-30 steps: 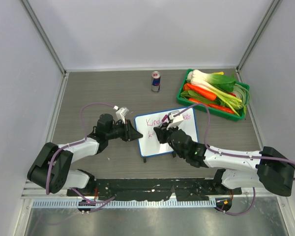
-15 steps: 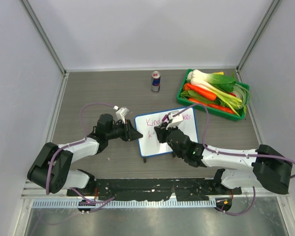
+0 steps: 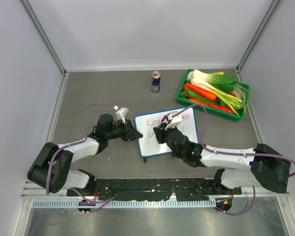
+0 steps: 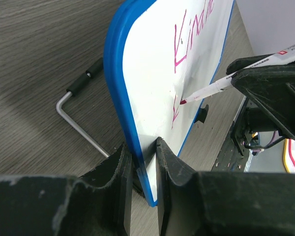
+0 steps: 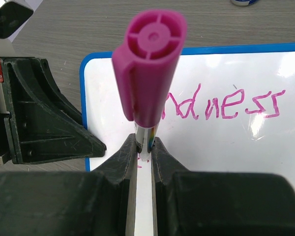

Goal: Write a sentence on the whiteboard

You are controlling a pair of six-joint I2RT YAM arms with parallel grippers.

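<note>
The whiteboard (image 3: 189,133), white with a blue rim, stands tilted mid-table. My left gripper (image 3: 137,136) is shut on its left edge, the blue rim pinched between the jaws (image 4: 143,147). The sentence (image 5: 226,105) is pink handwriting reading "Kindness" and another word on the top line (image 4: 191,34), with a small mark started below it. My right gripper (image 3: 163,132) is shut on a magenta-capped marker (image 5: 150,64), gripped between the jaws (image 5: 144,142). The marker (image 4: 211,88) has its tip touching the whiteboard (image 4: 157,73) at the second line's start.
A drink can (image 3: 156,81) stands behind the board. A green tray (image 3: 244,105) of carrots and leeks sits at the back right. A bent wire stand leg (image 4: 81,125) rests on the table behind the board. Enclosure walls close in both sides.
The right forearm has shifted a little to the left. The marker tip stays at the start of the second line, and the left arm has not moved.
</note>
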